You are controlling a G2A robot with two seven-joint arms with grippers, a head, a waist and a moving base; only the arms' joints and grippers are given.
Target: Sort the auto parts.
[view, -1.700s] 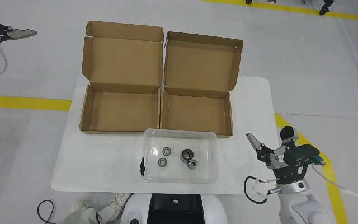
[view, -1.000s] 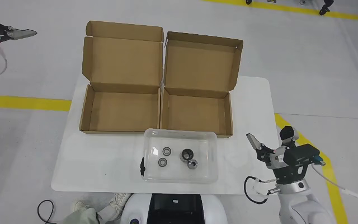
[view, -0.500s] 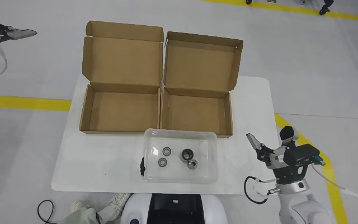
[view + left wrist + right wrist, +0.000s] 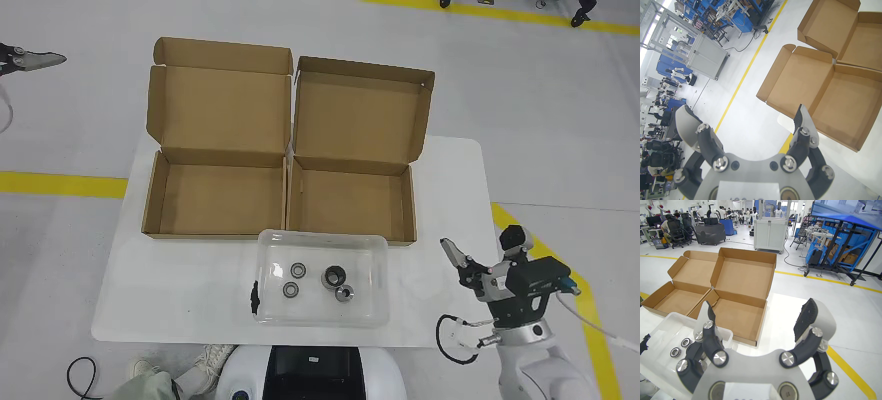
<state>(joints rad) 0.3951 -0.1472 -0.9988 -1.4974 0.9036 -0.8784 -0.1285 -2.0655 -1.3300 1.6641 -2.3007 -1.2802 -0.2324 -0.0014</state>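
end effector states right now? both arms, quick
Left end effector: open, holding nothing.
Right end effector: open, holding nothing.

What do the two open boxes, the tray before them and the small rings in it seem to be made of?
The boxes: brown cardboard, matte; folded flaps and cut edges show it. The tray: probably clear plastic, slightly glossy; the white table shows through. The rings: apparently metal, grey and shiny at the rims; which metal cannot be told.
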